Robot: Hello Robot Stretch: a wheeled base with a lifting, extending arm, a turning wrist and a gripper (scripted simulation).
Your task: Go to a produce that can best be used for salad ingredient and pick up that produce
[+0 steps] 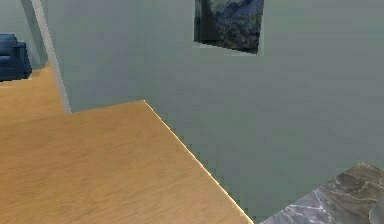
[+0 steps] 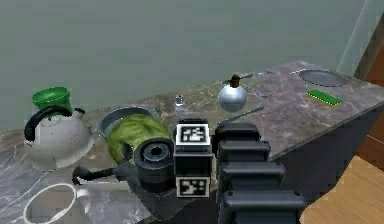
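Note:
A round, leafy green produce, like a head of lettuce [image 2: 133, 135], lies on the marble counter [image 2: 290, 115] in the arm side view. The dark arm rises from the bottom edge, with its white marker squares just right of the green head. The gripper [image 2: 112, 172] has its dark body right in front of the green head, and thin fingers reach toward the view's left. I cannot tell whether it holds anything.
A white kettle [image 2: 55, 140], a white mug [image 2: 55, 205], a grey bowl [image 2: 125, 118], a green object [image 2: 52, 98], a small shaker [image 2: 180, 100] and a silver round vessel [image 2: 233, 95] share the counter. The forward view has wooden floor [image 1: 90, 170], a grey wall with a picture [image 1: 230, 22] and a blue sofa [image 1: 12, 55].

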